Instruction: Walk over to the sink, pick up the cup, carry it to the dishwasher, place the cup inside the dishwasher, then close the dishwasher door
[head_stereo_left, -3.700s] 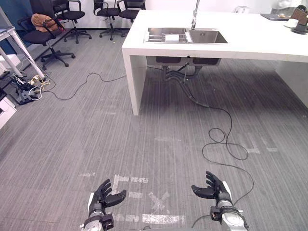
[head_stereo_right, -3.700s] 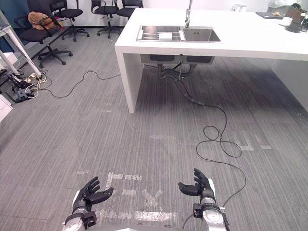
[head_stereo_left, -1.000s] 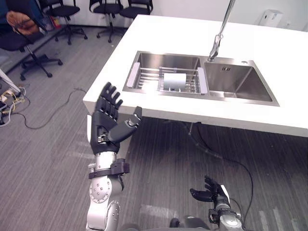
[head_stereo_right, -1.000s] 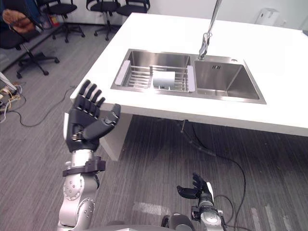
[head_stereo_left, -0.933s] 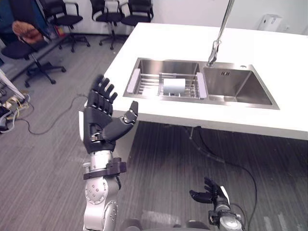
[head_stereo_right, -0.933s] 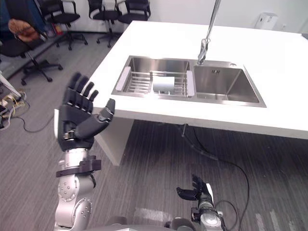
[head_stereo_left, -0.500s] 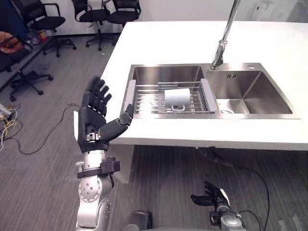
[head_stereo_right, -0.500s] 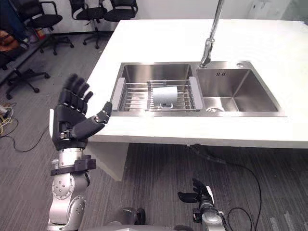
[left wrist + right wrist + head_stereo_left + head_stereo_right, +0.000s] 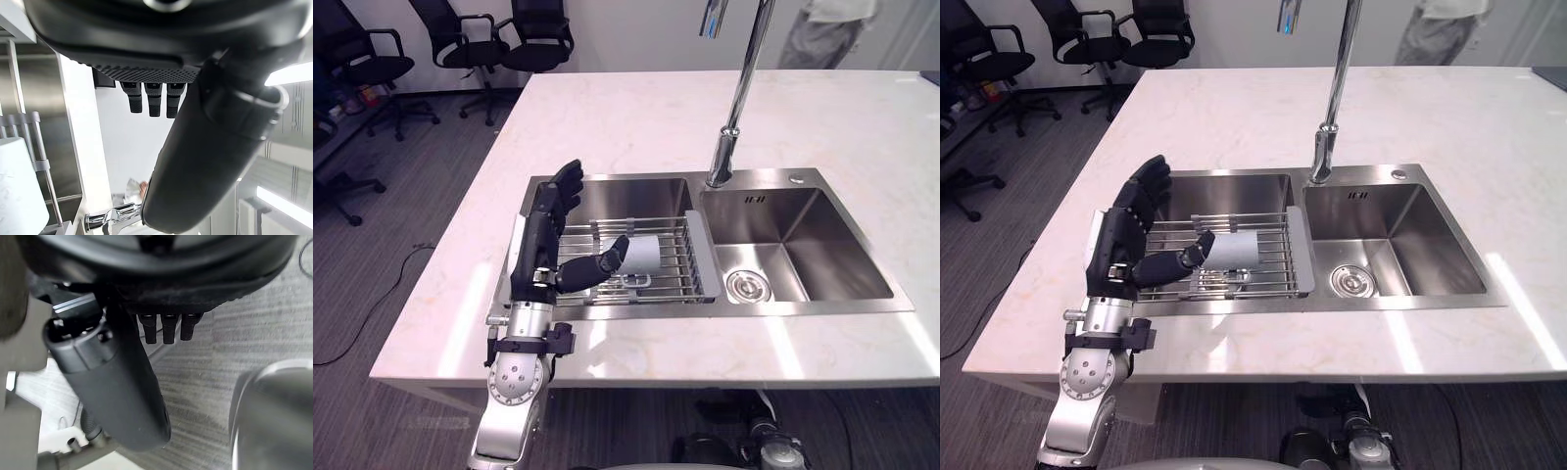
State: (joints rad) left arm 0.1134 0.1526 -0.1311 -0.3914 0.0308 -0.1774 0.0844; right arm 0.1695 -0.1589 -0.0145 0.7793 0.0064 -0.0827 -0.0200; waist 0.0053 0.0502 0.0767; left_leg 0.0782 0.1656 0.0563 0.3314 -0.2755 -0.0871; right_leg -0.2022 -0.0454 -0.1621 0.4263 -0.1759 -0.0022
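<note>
A pale cup [image 9: 643, 255] lies on its side on the wire rack [image 9: 690, 272] across the left basin of the steel sink [image 9: 803, 245]. My left hand [image 9: 543, 245] is raised over the rack's left part, open, with its fingers straight and spread. Its thumb reaches toward the cup's left end; I cannot tell whether they touch. In the left wrist view the cup [image 9: 19, 196] shows at the lower left edge, apart from the fingers [image 9: 149, 100]. My right hand [image 9: 122, 396] hangs low over the grey floor, open and holding nothing.
A tall chrome faucet [image 9: 739, 98] rises between the two basins. The white marble counter [image 9: 607, 127] surrounds the sink. Black office chairs [image 9: 538, 34] stand beyond the counter's far left corner. A person [image 9: 827, 29] stands at the far right.
The camera has come up close over the sink. My left hand has gone forward from beside the counter edge to over the rack, thumb near the cup. The right hand stays low.
</note>
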